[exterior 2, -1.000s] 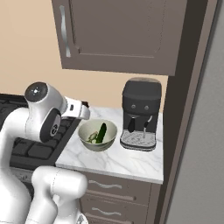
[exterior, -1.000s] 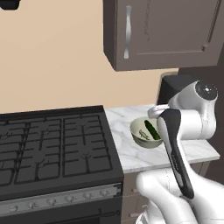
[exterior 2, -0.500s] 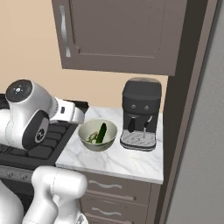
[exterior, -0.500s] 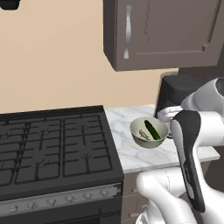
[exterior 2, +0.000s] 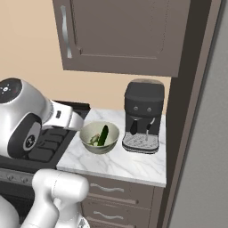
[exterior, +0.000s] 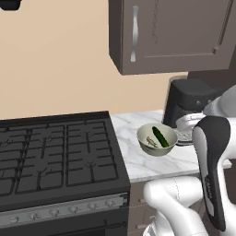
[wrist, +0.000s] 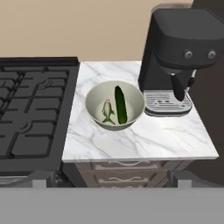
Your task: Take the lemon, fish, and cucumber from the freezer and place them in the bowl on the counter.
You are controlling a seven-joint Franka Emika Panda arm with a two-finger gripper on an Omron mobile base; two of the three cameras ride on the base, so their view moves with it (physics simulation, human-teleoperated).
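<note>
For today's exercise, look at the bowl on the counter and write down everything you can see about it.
The bowl is round, pale olive-beige, with a glossy inside and looks ceramic. It stands upright on the white marble counter, between the black stove and the black coffee machine, apart from both. Inside lie a dark green cucumber and a small pale fish, side by side. No lemon can be seen in it.

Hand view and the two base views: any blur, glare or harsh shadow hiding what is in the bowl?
Hand view: sharp, evenly lit, cucumber and fish plain in the bowl. Left base view: soft shading, the arm covers the counter's right end. Right base view: no glare, fish small and hard to read.
</note>
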